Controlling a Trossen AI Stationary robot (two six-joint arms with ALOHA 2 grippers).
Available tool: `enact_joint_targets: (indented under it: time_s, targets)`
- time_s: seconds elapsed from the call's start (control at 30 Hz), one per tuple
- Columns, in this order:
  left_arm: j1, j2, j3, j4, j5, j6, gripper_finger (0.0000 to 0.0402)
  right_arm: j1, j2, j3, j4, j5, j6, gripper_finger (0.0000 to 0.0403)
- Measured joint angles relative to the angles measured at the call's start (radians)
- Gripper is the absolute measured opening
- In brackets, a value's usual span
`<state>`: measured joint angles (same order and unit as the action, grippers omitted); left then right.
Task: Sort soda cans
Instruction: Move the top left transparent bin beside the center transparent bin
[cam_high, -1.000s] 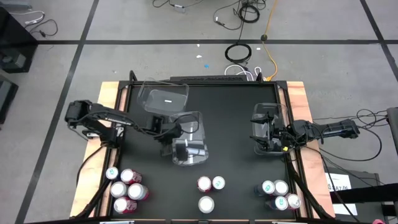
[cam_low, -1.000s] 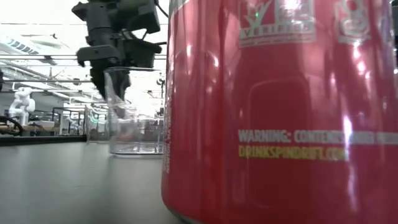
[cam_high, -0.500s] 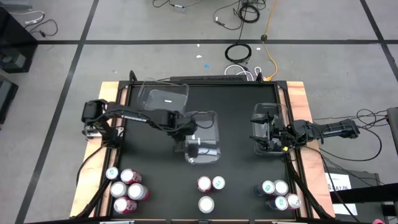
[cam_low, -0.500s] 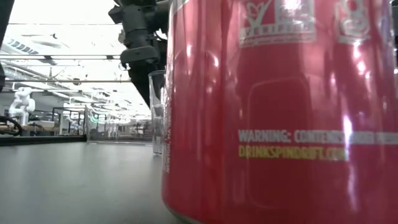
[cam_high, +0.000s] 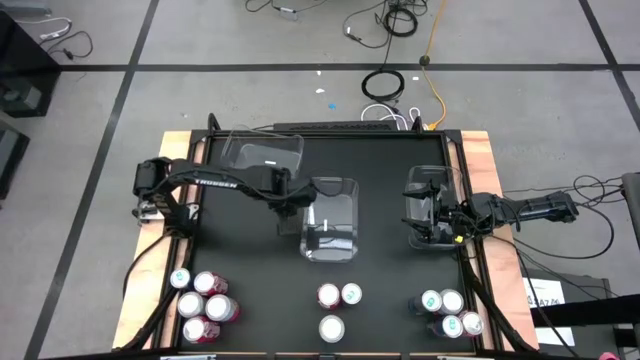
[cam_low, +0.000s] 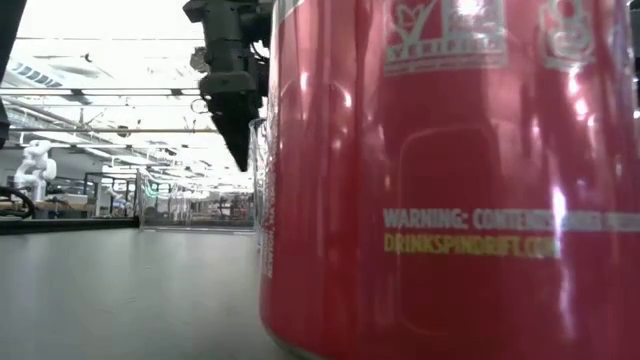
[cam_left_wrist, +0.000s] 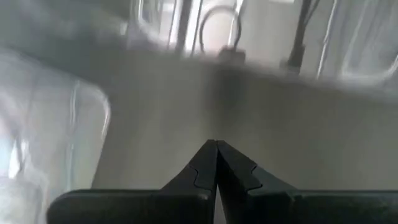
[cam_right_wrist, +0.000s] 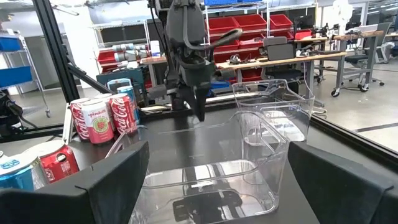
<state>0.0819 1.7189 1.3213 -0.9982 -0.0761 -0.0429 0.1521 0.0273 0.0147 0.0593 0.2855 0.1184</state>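
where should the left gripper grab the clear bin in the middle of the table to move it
Grip the clear bin by its thin top rim, on the wall facing the left gripper, coming down from above. The bin stands upright and open-topped with smooth, near-vertical walls too far apart to span, so pinching one wall edge is probably the only workable hold. The left gripper's fingers are shut beside it and must open first.

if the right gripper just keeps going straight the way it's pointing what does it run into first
Most likely the clear bin directly ahead: the open right gripper faces its near wall. Beyond that stand a second clear bin and the shut left gripper, though depth is hard to judge.
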Motion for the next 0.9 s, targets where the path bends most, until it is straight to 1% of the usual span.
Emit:
enact_joint_targets:
  time_s: [0.13,0.27,0.37,0.5,0.6,0.73,0.8,0.9]
  targets:
    - [0.020,-0.030,0.018,-0.086,-0.001,0.026,0.0013,0.000,0.000,0.000,0.000,0.000,0.000,0.0377]
    - [0.046,-0.092,0.017,-0.103,-0.003,0.085,0.0013,0.000,0.000,0.000,0.000,0.000,0.000,0.0377]
    - [0.073,-0.161,0.007,-0.106,-0.002,0.141,0.0013,0.000,0.000,0.000,0.001,0.000,0.000,0.0377]
    - [0.146,-0.253,-0.022,-0.105,0.023,0.180,0.0013,0.000,0.000,0.000,0.001,0.000,0.000,0.0377]
    - [0.206,-0.308,-0.048,-0.090,0.054,0.184,0.0013,0.000,0.000,0.000,0.002,0.000,0.000,0.0377]
    - [0.271,-0.361,-0.099,-0.056,0.061,0.182,0.0013,0.000,0.000,0.000,0.002,0.000,0.000,0.0377]
    - [0.289,-0.369,-0.108,-0.026,0.062,0.178,0.0013,0.000,0.000,0.000,0.002,0.000,0.000,0.0377]
    - [0.310,-0.366,-0.112,0.048,0.073,0.127,0.0013,0.000,0.000,0.000,0.002,0.000,0.000,0.0377]
